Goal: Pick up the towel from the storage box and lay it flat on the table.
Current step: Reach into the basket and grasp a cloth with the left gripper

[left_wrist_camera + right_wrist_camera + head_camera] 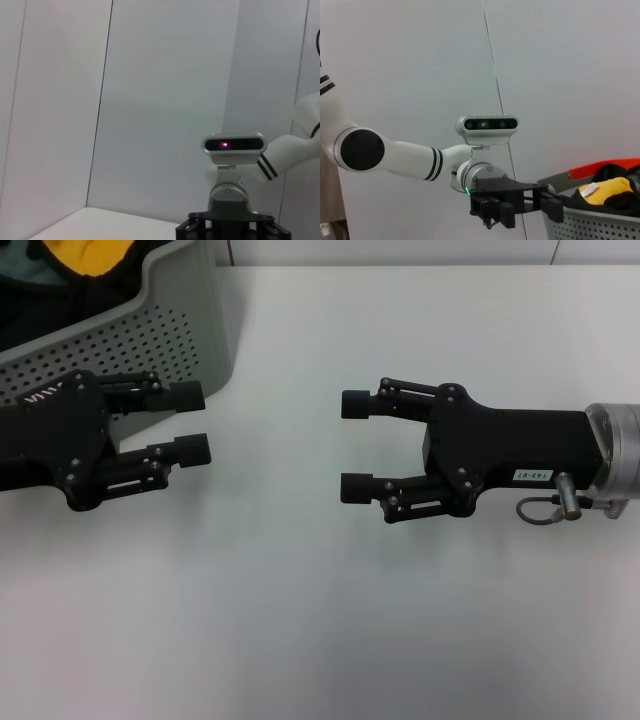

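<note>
over the plain white smooth tabletop [320,620] both arms hang level, facing each other with a bare stretch between them, a ready stance by the look of it. the left tool [192,422] sits just beside the light grey perforated plastic storage box [150,330], released and holding nothing. the right tool [357,445] is likewise released. the yellow-and-dark-green cloth towel [85,255] lies bunched inside the box, not yet grasped.
</note>
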`<state>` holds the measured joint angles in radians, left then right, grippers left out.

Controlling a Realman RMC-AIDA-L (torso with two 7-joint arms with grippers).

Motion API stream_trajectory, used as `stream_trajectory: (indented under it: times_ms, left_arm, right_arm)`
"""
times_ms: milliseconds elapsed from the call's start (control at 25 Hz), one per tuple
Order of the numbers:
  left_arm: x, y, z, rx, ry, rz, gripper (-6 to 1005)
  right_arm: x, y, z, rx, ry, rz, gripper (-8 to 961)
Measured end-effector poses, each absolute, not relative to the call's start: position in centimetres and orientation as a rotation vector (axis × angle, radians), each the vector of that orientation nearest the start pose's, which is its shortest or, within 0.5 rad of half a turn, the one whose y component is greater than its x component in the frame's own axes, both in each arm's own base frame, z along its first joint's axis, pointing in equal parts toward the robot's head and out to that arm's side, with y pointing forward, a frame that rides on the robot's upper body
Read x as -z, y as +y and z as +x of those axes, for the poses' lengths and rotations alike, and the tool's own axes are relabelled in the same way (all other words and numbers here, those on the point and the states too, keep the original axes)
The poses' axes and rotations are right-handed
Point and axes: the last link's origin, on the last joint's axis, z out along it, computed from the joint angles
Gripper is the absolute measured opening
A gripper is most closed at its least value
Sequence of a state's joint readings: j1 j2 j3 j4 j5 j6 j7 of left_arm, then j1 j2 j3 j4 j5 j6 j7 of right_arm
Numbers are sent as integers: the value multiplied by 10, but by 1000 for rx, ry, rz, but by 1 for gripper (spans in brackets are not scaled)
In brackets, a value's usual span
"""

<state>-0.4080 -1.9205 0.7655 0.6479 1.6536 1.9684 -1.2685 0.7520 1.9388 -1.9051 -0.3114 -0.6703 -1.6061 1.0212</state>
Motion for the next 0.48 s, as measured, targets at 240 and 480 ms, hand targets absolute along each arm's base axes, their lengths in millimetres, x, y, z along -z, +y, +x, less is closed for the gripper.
stream_trajectory:
  times_ms: [240,480]
  left_arm:
    - [-78,281,-262,1127,-297,-2754,536]
    - [-90,287,-258,1200,-373,-2676,535]
  right_arm:
    - [40,327,158,-1290,137,-2923,885]
    - [38,329,163,-1275,137,-2896,884]
